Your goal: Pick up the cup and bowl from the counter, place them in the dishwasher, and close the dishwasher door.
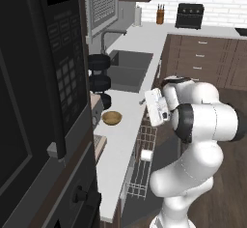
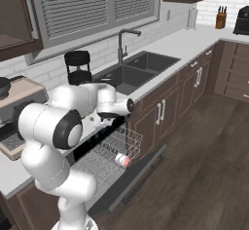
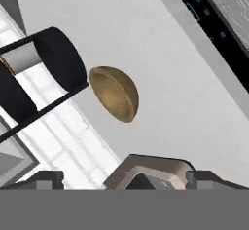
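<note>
The tan-brown bowl (image 1: 112, 118) sits on the pale counter (image 1: 126, 137), beside the black stacked rounds (image 1: 99, 73). In the hand view the bowl (image 3: 114, 93) lies ahead of my gripper (image 3: 129, 178), apart from it. My fingertips (image 3: 48, 179) stand wide apart with nothing between them, so the gripper is open. My white hand (image 1: 155, 107) hovers over the counter's front edge, right of the bowl. The white cup (image 1: 146, 154) with red at its top lies in the dishwasher's pulled-out wire rack (image 2: 104, 158); the cup (image 2: 121, 161) rests on its side. The dishwasher door (image 2: 133, 178) hangs open.
A sunken sink (image 1: 128, 70) with a faucet (image 2: 124, 41) lies beyond the bowl. A tall black oven front (image 1: 34, 87) fills the left. A tan appliance (image 2: 22, 100) stands on the counter by the arm's shoulder. Dark wood floor (image 2: 204, 151) spreads right of the open door.
</note>
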